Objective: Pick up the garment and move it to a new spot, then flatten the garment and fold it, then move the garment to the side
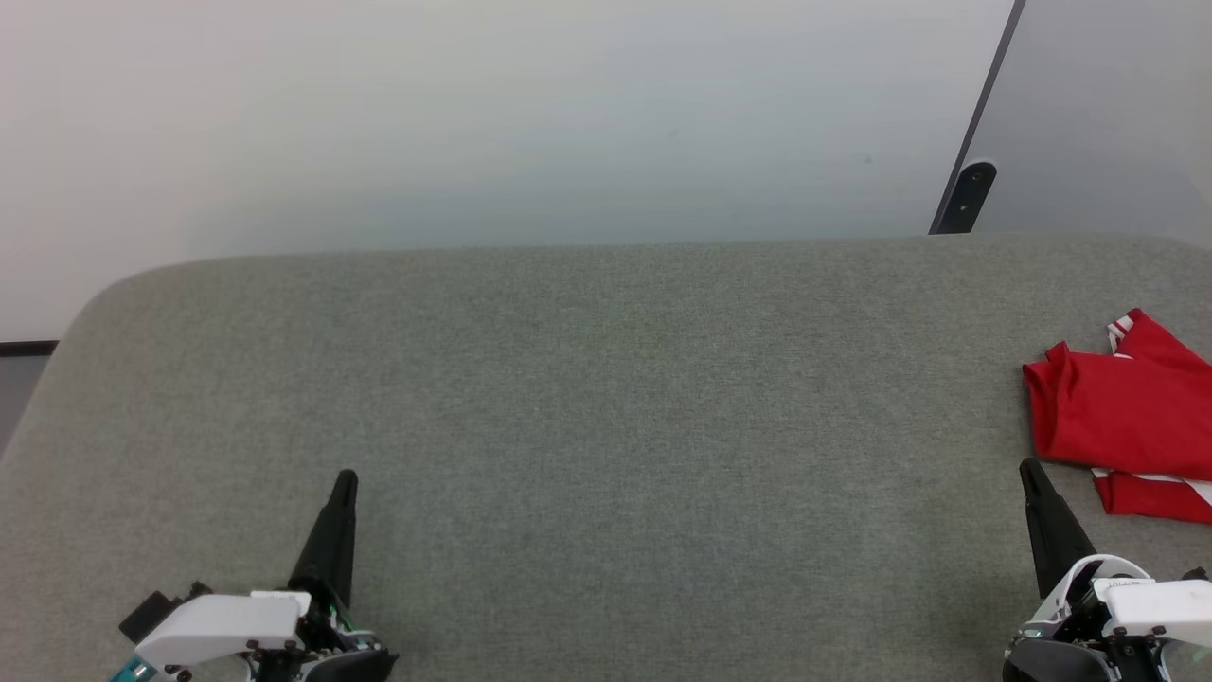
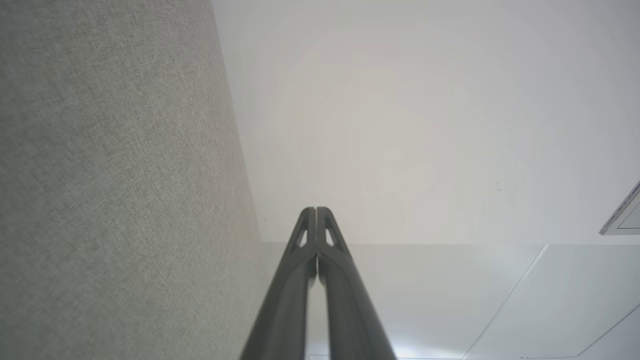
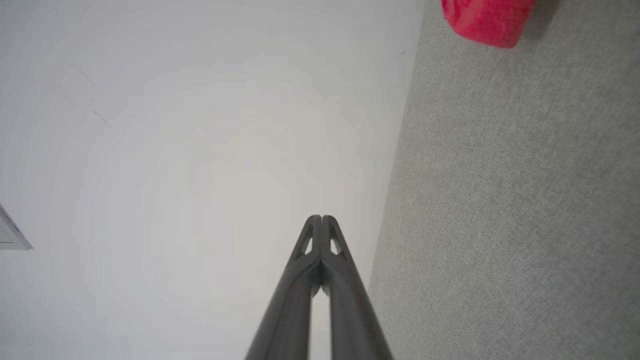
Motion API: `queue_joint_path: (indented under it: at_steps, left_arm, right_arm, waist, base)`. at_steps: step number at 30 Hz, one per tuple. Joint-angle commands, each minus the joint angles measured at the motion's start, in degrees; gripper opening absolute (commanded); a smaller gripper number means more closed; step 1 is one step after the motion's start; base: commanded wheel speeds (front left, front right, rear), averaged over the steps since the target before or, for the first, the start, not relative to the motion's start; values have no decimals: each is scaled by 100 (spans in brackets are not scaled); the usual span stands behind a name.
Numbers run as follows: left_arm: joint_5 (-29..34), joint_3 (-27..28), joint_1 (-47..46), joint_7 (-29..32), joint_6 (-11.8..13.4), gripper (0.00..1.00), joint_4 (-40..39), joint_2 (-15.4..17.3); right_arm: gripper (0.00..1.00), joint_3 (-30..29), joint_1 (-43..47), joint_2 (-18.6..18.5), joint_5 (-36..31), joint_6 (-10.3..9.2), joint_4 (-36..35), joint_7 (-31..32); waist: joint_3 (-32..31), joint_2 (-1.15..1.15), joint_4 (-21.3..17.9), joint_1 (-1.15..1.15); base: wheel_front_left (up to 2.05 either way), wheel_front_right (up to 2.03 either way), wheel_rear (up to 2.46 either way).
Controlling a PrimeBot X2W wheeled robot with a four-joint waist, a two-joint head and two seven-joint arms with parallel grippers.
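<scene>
The garment (image 1: 1127, 417), a red jersey with white trim, lies folded at the far right of the grey fabric table (image 1: 606, 398), partly cut off by the head view's right edge. A red corner of the garment (image 3: 485, 20) shows at the top of the right wrist view. My right gripper (image 1: 1030, 471) is shut and empty, its tip just left of the garment's near corner. My left gripper (image 1: 347, 477) rests shut and empty at the lower left, far from the garment. Both wrist views show the fingertips pressed together: left gripper (image 2: 316, 210), right gripper (image 3: 321, 218).
A pale wall rises behind the table's far edge. A dark slanted post (image 1: 966, 194) stands at the back right. The table's left corner is rounded (image 1: 95, 303).
</scene>
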Motion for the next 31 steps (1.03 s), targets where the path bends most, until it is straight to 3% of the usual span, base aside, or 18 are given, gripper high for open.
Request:
queue_joint_path:
  at_steps: [1,31]
  left_arm:
    - [-20,12,-58,9,-33,0,0,-1]
    - [-21,11,-57,8,-34,0,0,-1]
  right_arm:
    - [0,-1,-17,11,24,-8,-18,12]
    - [0,-1,-17,11,24,-8,-18,11]
  waist:
    - [0,0,0,0]
    - [0,0,0,0]
  base:
    - [0,0,0]
    - [0,0,0]
